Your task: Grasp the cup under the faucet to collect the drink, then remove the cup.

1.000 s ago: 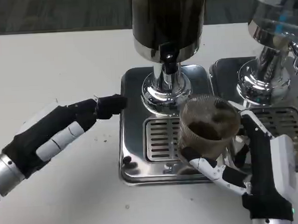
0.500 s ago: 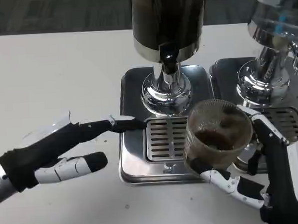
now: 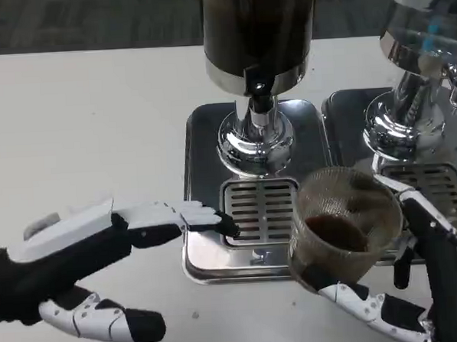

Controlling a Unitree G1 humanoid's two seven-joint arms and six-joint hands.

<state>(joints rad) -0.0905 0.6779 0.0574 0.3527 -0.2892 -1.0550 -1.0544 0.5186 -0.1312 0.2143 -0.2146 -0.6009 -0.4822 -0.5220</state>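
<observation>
Head view: the cup (image 3: 345,222), a clear ribbed tumbler, sits in the lower right of the frame, with a shallow pool of dark drink at its bottom. It is held over the right front corner of the drip tray (image 3: 210,256), clear of the faucet (image 3: 261,100), which hangs at upper centre below the dark dispenser tank (image 3: 258,28). The tank looks filled with dark liquid. A second dispenser (image 3: 418,61) with a clear vessel stands at the upper right on its own tray.

The right robot hand (image 3: 403,284) grips the cup: one white and black finger curls under its base from the front, and another rises along its right side.

The left robot hand (image 3: 95,262) lies at the lower left over the white worktop (image 3: 80,125), fingers spread and holding nothing. Its upper finger reaches right across the tray's left rim, the tip at the edge of the slotted grate (image 3: 263,209); whether it touches cannot be told.
</observation>
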